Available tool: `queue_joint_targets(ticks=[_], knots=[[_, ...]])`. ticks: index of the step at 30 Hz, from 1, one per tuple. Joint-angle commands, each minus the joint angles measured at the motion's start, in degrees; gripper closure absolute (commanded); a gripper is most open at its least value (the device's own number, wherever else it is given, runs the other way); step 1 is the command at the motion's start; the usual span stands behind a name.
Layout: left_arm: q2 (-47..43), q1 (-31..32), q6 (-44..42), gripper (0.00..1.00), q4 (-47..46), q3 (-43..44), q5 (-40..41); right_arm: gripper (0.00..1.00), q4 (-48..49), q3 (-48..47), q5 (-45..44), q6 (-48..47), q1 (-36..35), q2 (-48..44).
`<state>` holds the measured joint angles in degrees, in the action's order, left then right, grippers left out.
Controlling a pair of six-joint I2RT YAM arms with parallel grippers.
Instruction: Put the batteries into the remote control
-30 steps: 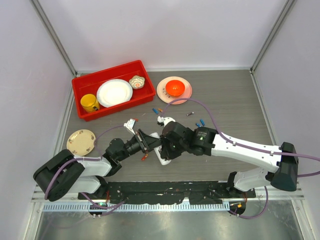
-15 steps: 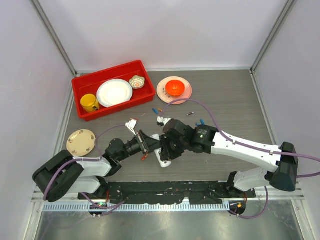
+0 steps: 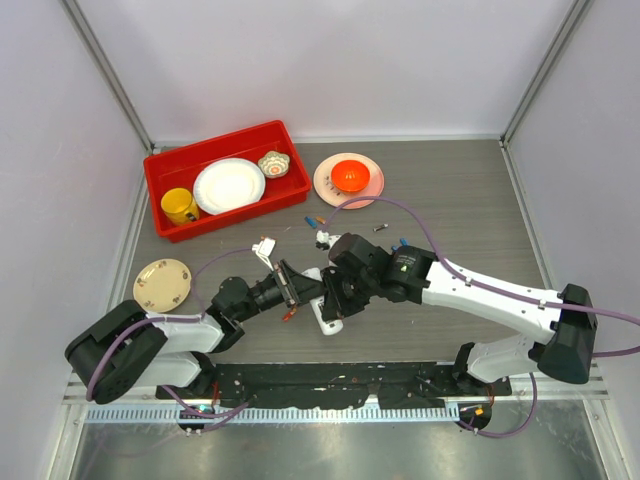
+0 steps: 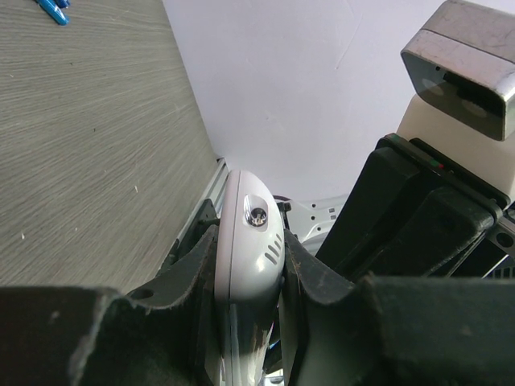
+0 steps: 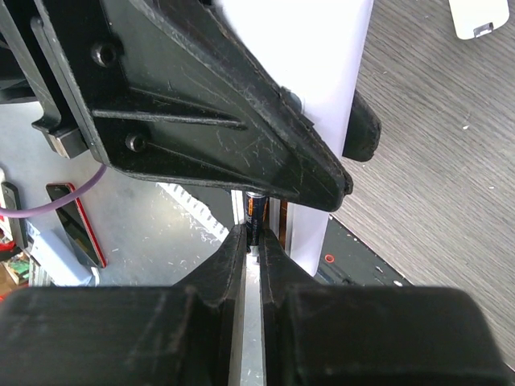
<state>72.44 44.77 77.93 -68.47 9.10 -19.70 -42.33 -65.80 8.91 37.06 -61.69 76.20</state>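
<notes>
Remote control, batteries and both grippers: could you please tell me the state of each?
left gripper: shut on remote control.
remote control: clamped on edge.
right gripper: shut on dark battery.
dark battery: pinched beside remote control.
blue batteries: loose on table.
white cover: off, lying on table.

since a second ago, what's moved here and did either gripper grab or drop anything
The right arm shifted its wrist slightly rightward and away from the bases. Nothing was visibly dropped, but the right gripper has grabbed a battery between its fingertips beside the remote control, and the left gripper stayed clamped on the remote. The red bin and the loose batteries did not move.
</notes>
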Motion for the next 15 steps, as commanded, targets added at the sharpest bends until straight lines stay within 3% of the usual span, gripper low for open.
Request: queue_joint_targets(ticks=[1, 15], knots=[[-1.96, 2.77, 2.4, 1.0, -20.13, 3.82, -4.11, 0.89, 7.96, -1.87, -4.25, 0.73, 1.22, 2.11], [-0.99, 4.09, 1.96, 1.0, -20.13, 4.26, -3.59, 0.85, 12.0, -1.96, -6.09, 2.4, 2.45, 3.25]])
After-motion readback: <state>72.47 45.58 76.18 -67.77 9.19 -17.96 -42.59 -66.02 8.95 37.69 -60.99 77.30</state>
